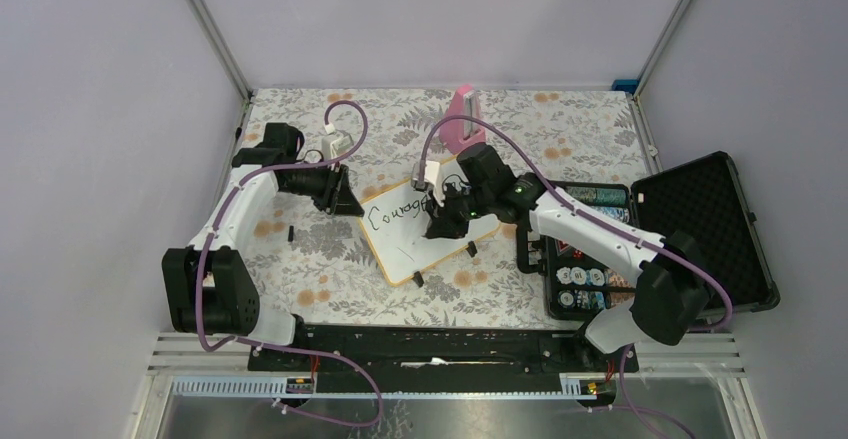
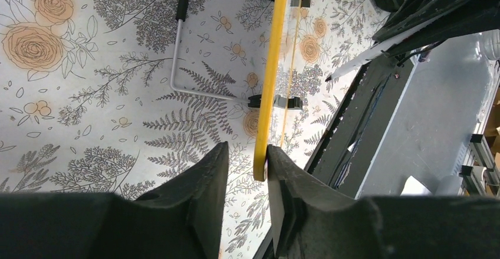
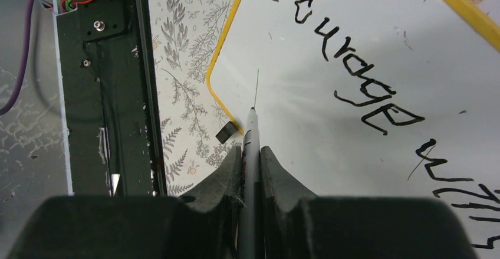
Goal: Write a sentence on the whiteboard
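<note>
Sentence (image 1: 393,213) partly hidden behind right gripper (image 1: 441,225) and marker (image 3: 253,126)

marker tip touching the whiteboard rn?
Cannot tell. The right wrist view looks down the marker onto the whiteboard, so any gap under its tip is hidden; in the top view the right gripper covers it.

Bright even light, soft glare on whiteboard (image 3: 306,102), sharp
</note>
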{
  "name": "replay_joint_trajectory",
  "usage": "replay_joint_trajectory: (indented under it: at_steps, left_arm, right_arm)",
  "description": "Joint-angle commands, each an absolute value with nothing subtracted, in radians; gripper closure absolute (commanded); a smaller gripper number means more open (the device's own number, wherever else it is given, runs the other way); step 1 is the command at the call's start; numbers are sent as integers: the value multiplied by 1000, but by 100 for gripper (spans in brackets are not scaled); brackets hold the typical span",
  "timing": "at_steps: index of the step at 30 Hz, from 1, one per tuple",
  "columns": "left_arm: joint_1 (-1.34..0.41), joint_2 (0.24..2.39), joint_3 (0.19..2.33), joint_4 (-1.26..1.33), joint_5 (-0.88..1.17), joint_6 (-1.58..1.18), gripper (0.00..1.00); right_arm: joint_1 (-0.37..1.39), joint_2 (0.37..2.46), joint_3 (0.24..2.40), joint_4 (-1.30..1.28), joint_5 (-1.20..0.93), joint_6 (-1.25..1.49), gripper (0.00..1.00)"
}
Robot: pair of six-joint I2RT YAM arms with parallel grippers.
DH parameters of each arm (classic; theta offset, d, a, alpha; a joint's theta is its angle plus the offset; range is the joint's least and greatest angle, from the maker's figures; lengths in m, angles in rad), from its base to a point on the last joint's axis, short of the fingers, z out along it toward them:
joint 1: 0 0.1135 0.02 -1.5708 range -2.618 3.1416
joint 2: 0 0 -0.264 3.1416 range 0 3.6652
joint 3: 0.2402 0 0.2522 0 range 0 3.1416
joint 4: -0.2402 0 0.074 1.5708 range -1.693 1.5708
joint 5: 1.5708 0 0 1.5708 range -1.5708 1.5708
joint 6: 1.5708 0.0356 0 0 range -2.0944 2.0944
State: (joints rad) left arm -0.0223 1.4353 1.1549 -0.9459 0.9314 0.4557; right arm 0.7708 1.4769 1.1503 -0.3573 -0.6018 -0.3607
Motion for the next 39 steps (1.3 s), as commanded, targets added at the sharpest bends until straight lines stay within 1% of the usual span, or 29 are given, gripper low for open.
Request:
replay_joint_trajectory:
  at_steps: [1, 5, 15, 19, 31, 39]
  left_arm:
    - [-17, 1441, 1165, -933, 962, 482, 69]
    - [-18, 1447, 1167, -932, 957, 482, 74]
    - [-25, 1451, 1161, -917, 955, 474, 78]
    - [-30, 1452, 1158, -911, 951, 469, 82]
    - [-41, 1456, 1158, -902, 938, 457, 84]
    - [-43, 1457, 1158, -901, 933, 456, 89]
  right_arm:
    - [789, 1480, 1146, -254, -568, -343, 100]
    - [806, 1493, 1149, -227, -571, -325, 100]
    - [835, 1496, 1092, -120, -550, -298, 100]
    - [838, 1503, 1092, -113, -552, -293, 100]
    - [854, 1499, 1048, -58, -533, -291, 100]
    - [856, 1489, 1038, -36, -512, -278, 100]
